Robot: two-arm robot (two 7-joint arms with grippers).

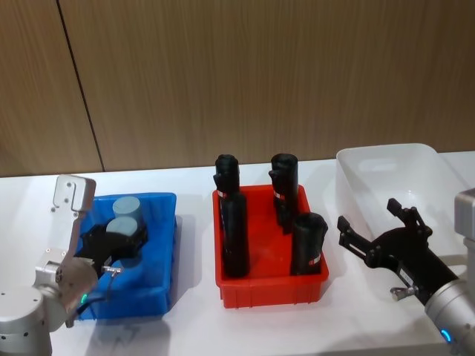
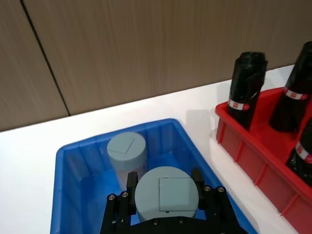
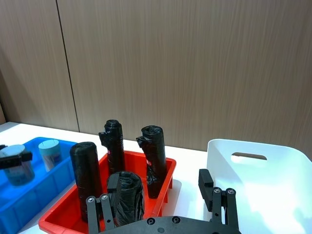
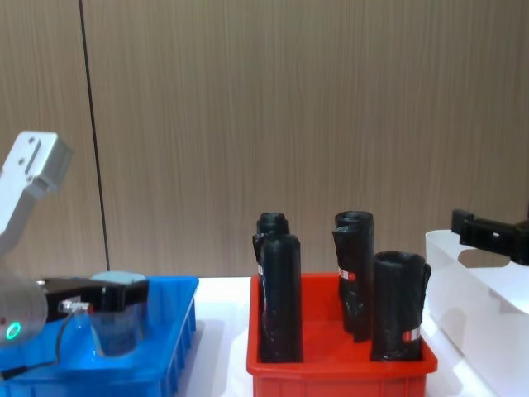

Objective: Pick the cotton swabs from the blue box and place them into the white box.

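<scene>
Glossy plastic blue box (image 1: 171, 222), translucent smooth white box (image 1: 386, 150), matt wood-grain wall (image 1: 260, 74)

Red bin (image 1: 271, 291) w/ 4 black rolls (image 1: 235, 236) upright (white table (image 1: 193, 326), wood wall (image 1: 223, 74) behind)

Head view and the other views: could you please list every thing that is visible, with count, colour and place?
cotton swab tubs: two, clear with pale-blue lids, in the blue box
blue box: one, blue, table's left
black rolls: four, black, standing in the red bin
red bin: one, red, middle
white box: one, translucent white, right
table: one, white
left gripper: shut on the near tub
right gripper: open, beside the white box
</scene>
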